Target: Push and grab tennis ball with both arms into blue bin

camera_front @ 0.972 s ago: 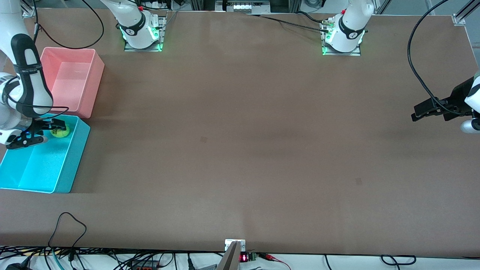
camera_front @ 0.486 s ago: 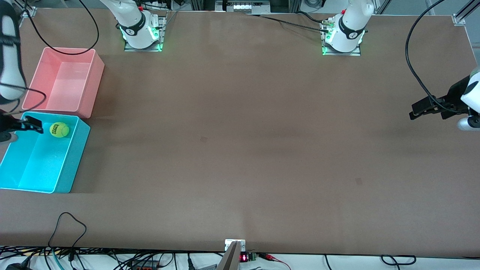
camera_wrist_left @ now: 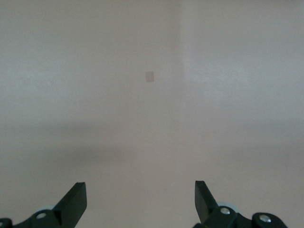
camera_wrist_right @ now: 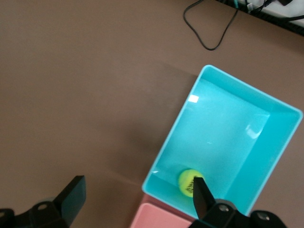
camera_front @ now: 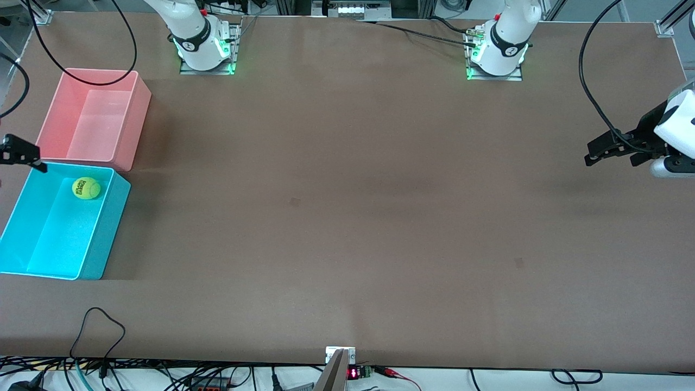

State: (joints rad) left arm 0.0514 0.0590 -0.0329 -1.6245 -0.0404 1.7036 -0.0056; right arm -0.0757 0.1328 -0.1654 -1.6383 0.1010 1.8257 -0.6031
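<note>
Table (camera_front: 347,217), brown: carries the blue bin (camera_front: 32,255) at the right arm's end, with a pink bin (camera_front: 117,157) touching its farther wall. Tennis ball (camera_front: 86,188): lies in the blue bin, at the corner nearest the pink bin. Right claw (camera_wrist_right: 137,202): released, empty, up above the blue bin; left claw (camera_wrist_left: 140,202): released, empty, over bare table well apart from the blue bin.

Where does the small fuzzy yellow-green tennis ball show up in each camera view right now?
Front view: tennis ball in the bright cyan-blue plastic bin, at the end beside the pink plastic bin.
Left wrist view: not in it.
Right wrist view: ball in the blue bin, partly hidden by a finger.
Shared landmark: the blue bin.
</note>
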